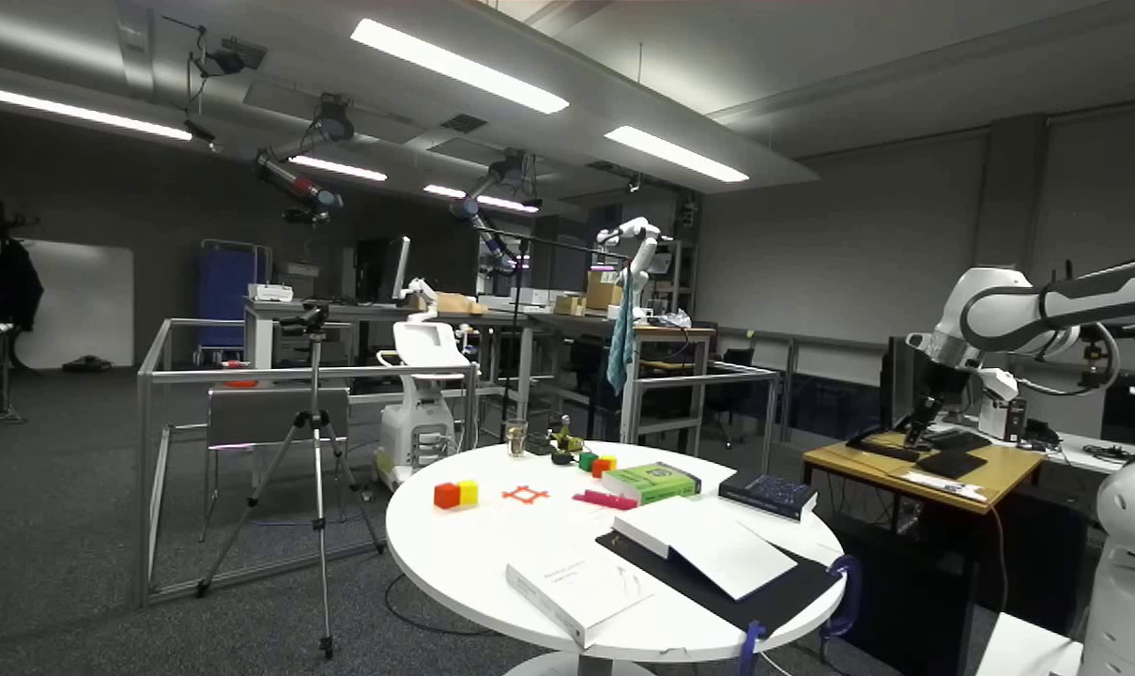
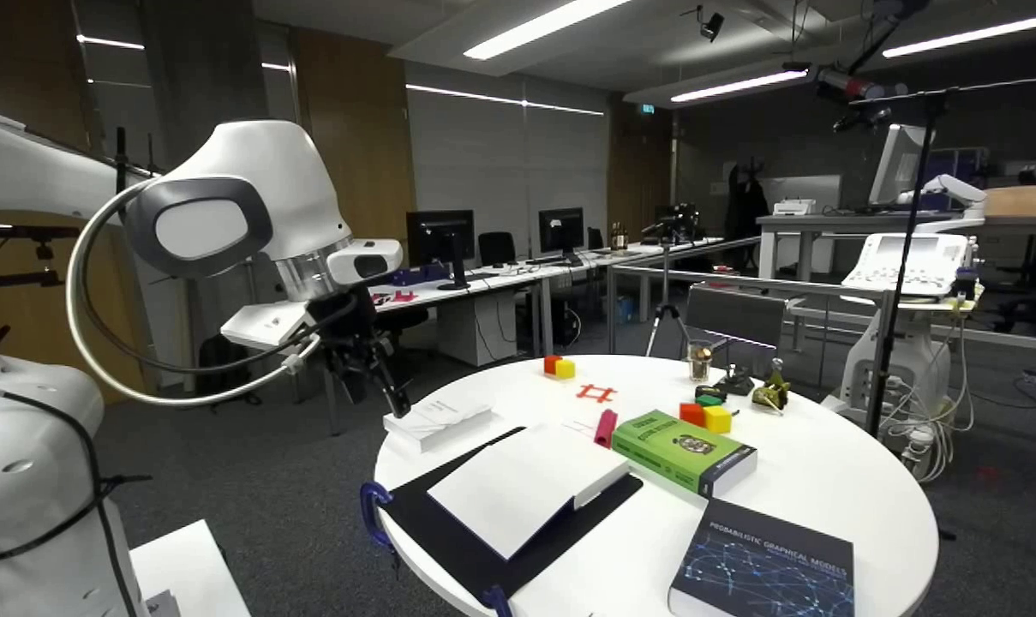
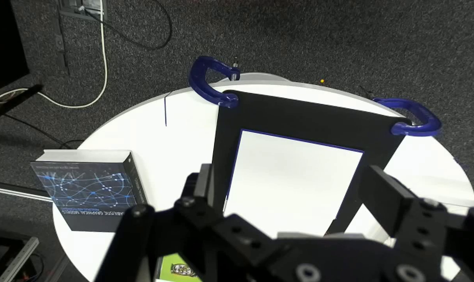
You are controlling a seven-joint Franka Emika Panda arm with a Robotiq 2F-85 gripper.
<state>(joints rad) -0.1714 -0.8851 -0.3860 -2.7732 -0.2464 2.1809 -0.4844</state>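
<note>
- Two blocky black fingers (image 3: 387, 197) of the gripper (image 3: 293, 186) stand spread wide apart; in the wrist view they frame the open book (image 2: 518, 488), which lies below them
- That open book rests at least partly on the black mat (image 3: 299, 109), its smooth white leaf, edged in blue, slanting down from a thick block of pages
- Matte and straight-sided, the mat is pinned to the rim of the round table (image 2: 852, 480) by glossy, C-shaped blue clamps (image 3: 205, 80)
- Near the pages sits a thick, shiny green book (image 2: 680, 450), with a narrow pink piece (image 2: 605, 427) just beside it
- Thin blue web lines cover the dark book (image 2: 766, 566); a pale white book (image 1: 576, 582) lies across the mat from it, its lettering too faint to read
- Farther across are a flat red lattice (image 2: 596, 393) and crisp-edged cubes (image 2: 717, 419)
- Gripper parts hide most of the green book in the wrist view, and overlap a corner of the dark book
- Bottom edge of an exterior view (image 2: 740, 591) cuts off the dark book
- Against a wooden desk (image 1: 1008, 465) in an exterior view, the gripper shows small and dark, its fingers hard to separate
</note>
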